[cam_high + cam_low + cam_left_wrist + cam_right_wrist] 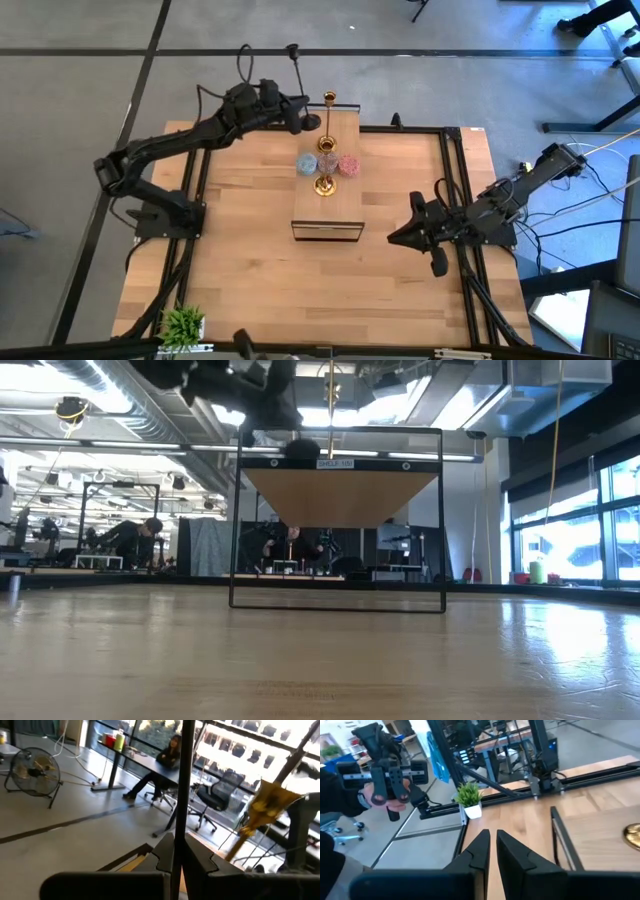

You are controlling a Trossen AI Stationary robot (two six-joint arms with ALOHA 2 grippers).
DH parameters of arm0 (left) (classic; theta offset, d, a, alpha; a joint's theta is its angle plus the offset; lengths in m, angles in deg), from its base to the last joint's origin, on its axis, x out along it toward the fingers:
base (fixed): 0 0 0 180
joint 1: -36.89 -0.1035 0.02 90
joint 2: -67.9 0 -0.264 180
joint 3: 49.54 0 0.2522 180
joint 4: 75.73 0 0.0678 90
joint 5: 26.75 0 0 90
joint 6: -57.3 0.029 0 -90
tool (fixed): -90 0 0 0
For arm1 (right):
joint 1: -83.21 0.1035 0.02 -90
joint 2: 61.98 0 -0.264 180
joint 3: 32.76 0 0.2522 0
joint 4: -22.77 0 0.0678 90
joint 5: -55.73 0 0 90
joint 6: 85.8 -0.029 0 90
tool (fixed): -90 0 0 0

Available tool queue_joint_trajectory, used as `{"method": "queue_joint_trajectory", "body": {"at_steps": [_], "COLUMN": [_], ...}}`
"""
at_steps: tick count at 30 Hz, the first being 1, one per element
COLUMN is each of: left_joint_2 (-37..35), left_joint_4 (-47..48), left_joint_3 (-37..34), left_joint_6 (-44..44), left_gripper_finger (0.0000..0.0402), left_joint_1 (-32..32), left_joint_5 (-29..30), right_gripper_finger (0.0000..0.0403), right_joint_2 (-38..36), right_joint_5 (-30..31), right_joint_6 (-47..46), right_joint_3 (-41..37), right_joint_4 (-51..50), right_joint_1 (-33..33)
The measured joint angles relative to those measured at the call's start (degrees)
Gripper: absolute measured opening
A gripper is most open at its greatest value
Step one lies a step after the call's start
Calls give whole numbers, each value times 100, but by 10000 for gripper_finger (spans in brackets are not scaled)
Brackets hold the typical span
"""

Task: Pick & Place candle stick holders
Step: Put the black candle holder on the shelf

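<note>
A long black candle stick holder (297,72) is held upright in the air above the far end of a raised wooden plank (345,200); my left gripper (308,120) is shut on its stem. Just beside it rises a gold candle stick holder (329,98), which shows blurred in the left wrist view (267,802). On the plank sit a blue cup (307,165), a purplish cup (328,159), a pink cup (349,165) and a gold round base (325,186). To the right of the plank, above the table, my right gripper (395,238) hangs shut with nothing in it. My left gripper pinches the black holder's thin stem (183,805) between its two fingers. The fingers come in level from the table's left and lie across the stem. The stem stands upright and rises well above the fingers; its round black base shows below them.
The plank rests on a black frame (441,520) that lifts it off the table. A small green potted plant (183,325) stands at the near left corner. A black rail frame (452,180) borders the table. A person's hand (375,795) with a controller shows beyond the table.
</note>
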Motion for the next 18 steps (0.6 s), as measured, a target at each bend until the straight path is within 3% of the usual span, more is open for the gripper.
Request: {"method": "queue_joint_trajectory", "body": {"at_steps": [4,10,18], "left_joint_2": [327,806,1505], "left_joint_4": [-199,-718,-1580], "left_joint_3": [0,0,96], "left_joint_6": [354,771,926], "left_gripper_finger": [12,12,12], "left_joint_1": [-312,-862,-1407], "left_joint_5": [-465,-1708,-3294], "right_gripper_finger": [34,34,34], "right_joint_2": [-89,-249,-251], "right_joint_5": [292,702,308], "right_joint_6": [44,214,236], "right_joint_3": [0,0,0], "right_joint_4": [-112,-256,-256], "right_joint_1": [-15,-323,-1120]}}
